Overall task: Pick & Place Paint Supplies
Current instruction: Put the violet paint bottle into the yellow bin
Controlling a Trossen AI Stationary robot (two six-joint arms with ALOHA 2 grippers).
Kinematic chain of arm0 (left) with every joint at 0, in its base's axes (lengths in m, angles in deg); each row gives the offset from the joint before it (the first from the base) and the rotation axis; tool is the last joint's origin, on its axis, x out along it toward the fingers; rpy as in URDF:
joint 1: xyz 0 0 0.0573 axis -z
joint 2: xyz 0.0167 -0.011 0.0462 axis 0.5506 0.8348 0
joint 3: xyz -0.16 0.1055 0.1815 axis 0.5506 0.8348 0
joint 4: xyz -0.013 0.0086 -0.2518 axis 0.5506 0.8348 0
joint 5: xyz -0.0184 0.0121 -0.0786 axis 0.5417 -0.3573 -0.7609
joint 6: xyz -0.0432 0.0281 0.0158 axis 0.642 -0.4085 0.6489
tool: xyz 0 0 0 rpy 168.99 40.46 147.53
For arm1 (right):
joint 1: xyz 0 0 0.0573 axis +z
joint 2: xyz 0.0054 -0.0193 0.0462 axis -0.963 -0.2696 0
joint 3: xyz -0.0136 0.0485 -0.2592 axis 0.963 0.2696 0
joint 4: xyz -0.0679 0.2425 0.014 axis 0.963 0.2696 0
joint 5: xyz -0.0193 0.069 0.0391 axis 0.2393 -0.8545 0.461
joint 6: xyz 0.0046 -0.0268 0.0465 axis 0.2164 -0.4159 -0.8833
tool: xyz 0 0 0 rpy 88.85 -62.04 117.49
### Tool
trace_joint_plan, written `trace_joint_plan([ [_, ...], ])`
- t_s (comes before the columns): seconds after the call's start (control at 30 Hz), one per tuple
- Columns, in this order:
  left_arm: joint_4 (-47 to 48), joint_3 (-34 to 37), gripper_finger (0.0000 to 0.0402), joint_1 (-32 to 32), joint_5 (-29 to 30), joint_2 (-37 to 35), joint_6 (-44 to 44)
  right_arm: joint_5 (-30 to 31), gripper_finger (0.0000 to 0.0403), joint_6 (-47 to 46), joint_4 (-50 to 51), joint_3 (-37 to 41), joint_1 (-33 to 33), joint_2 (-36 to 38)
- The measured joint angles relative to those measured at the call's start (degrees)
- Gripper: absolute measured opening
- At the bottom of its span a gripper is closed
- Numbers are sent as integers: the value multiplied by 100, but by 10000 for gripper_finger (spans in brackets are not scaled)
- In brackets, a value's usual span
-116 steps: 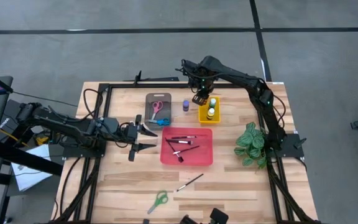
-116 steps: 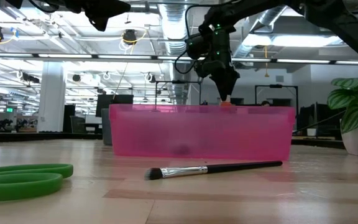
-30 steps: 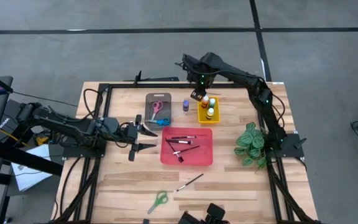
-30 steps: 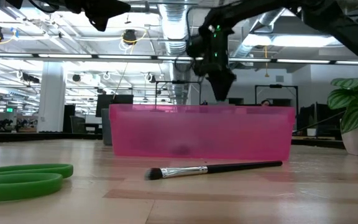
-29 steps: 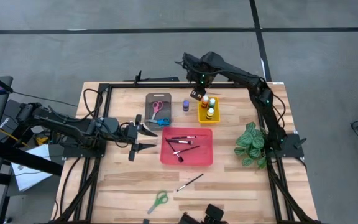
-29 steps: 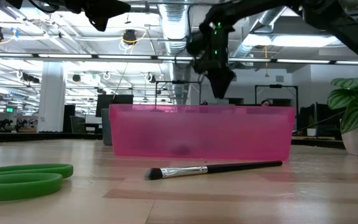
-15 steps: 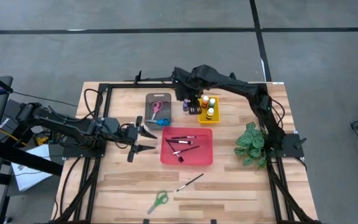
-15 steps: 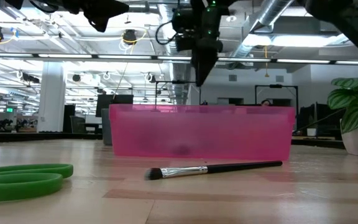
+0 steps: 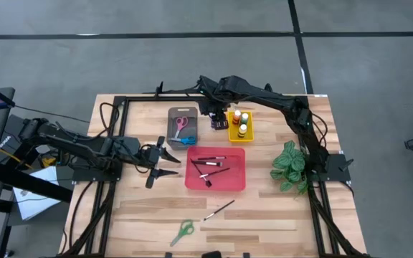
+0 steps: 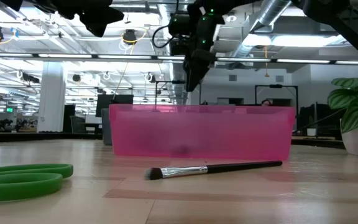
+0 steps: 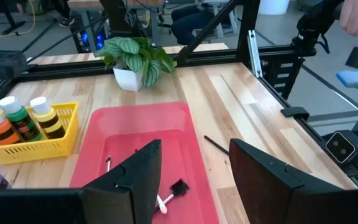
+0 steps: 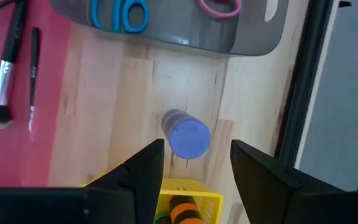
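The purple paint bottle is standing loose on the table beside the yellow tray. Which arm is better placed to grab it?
Right. The right gripper hovers over the purple bottle, fingers open. The left gripper waits open, farther off by the red tray.

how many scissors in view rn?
3. Pink scissors and blue scissors lie in the grey tray; green scissors lie loose on the table near its front edge. None seem hidden.
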Motion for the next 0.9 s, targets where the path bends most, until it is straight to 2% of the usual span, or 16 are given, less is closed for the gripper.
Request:
trace_joint_plan([
  [0.3, 2, 0, 181, 0, -2, 0, 0, -144, 180, 118, -586, 626, -75, 6],
  [0.6, -2, 0, 181, 0, -4, 0, 0, -241, 180, 118, -974, 814, -120, 3],
  [0.9, -2, 0, 181, 0, -11, 0, 1, -284, 196, -552, -1225, 940, -228, 4],
])
